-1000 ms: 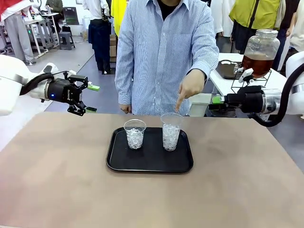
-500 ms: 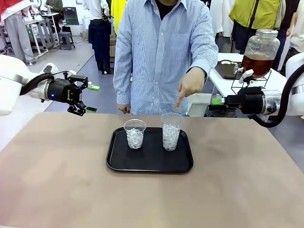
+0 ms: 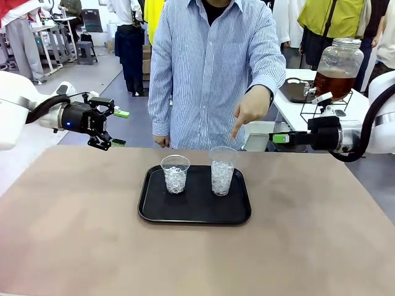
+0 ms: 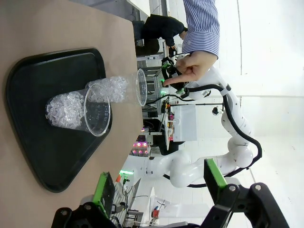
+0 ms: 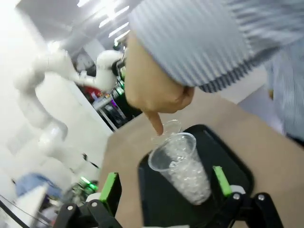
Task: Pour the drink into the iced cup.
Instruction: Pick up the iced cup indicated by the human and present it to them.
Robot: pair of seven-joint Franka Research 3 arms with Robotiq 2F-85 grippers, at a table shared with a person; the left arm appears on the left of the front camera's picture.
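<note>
Both sets of jaws stand spread wide, grasping nothing. The left gripper (image 3: 119, 128) hangs in the air off the far left corner of the brown table (image 3: 74, 234), fingers aimed toward the middle. The right gripper (image 5: 165, 184) hovers off the far right edge, pointing inward at the cups.

The drink (image 3: 334, 85) is an amber-brown, see-through liquid that fills the lower part of a big glass jar (image 3: 339, 54) with a metal lid. The jar sits on a wire stand (image 3: 353, 97) on a white side table (image 3: 289, 112) behind the right arm, well apart from the cups.

The right arm's wrist hardware covers part of the jar's base, so the liquid's lower edge cannot be traced. From the front the right gripper is seen edge-on, with one green pad plain. Its spread shows in its own wrist view, which is blurred.

Two clear plastic cups packed with ice stand apart on a black tray (image 3: 194, 214) at mid-table, the shorter cup (image 3: 175, 174) on the left and the taller cup (image 3: 222, 171) on the right. The person's hand (image 3: 249, 111) hangs just above the taller cup, forefinger pointing down at its rim. In the right wrist view the hand lies above the cup, between the two fingers.
</note>
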